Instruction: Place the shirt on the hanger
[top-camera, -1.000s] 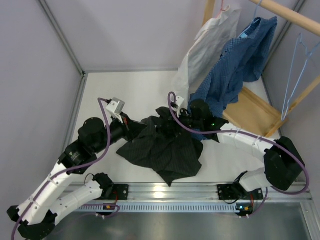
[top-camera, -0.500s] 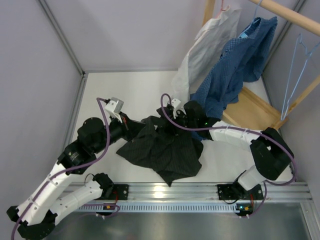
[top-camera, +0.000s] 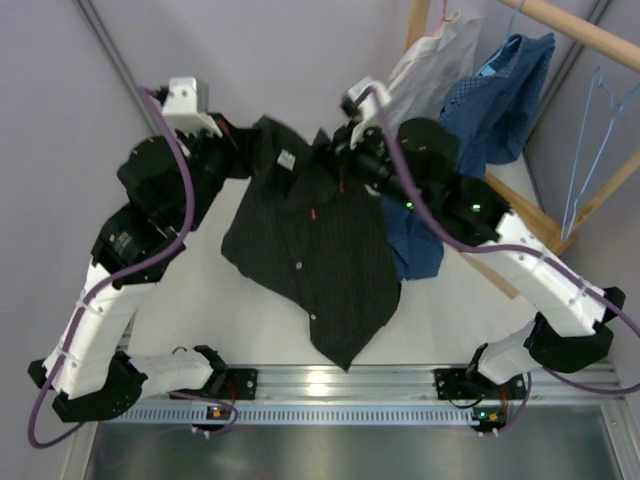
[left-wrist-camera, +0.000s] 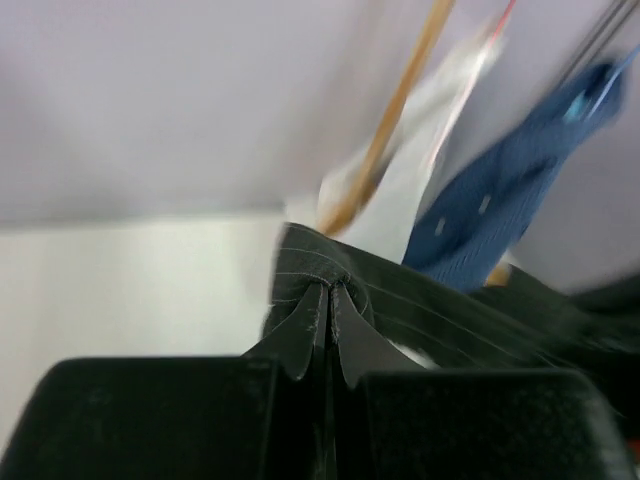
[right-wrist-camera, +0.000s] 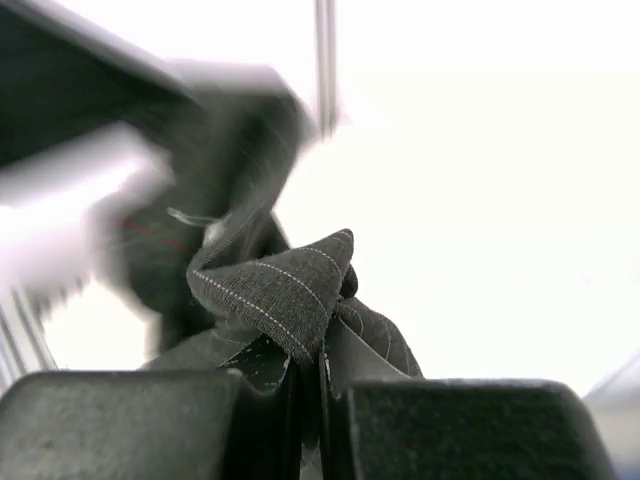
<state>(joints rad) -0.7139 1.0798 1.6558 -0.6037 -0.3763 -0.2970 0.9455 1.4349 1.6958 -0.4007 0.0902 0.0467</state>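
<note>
The black shirt (top-camera: 310, 250) hangs spread between my two grippers, held up off the table, its white neck label (top-camera: 286, 160) near the top. My left gripper (top-camera: 248, 152) is shut on the shirt's left shoulder; in the left wrist view its jaws (left-wrist-camera: 328, 295) pinch a fold of dark fabric (left-wrist-camera: 470, 320). My right gripper (top-camera: 338, 150) is shut on the right shoulder; in the right wrist view its jaws (right-wrist-camera: 318, 350) clamp a pinstriped fold (right-wrist-camera: 275, 285). The light-blue wire hanger (top-camera: 590, 150) hangs at the far right, apart from both arms.
A blue dotted shirt (top-camera: 490, 100) and a white shirt (top-camera: 420, 70) hang from a wooden rail (top-camera: 570, 25) behind my right arm. The rack's wooden base (top-camera: 510, 230) lies on the table at the right. Walls close in at the left and back.
My right gripper has shut on the shirt. Both arms have risen and moved back, lifting the shirt from a heap on the table into a hanging spread.
</note>
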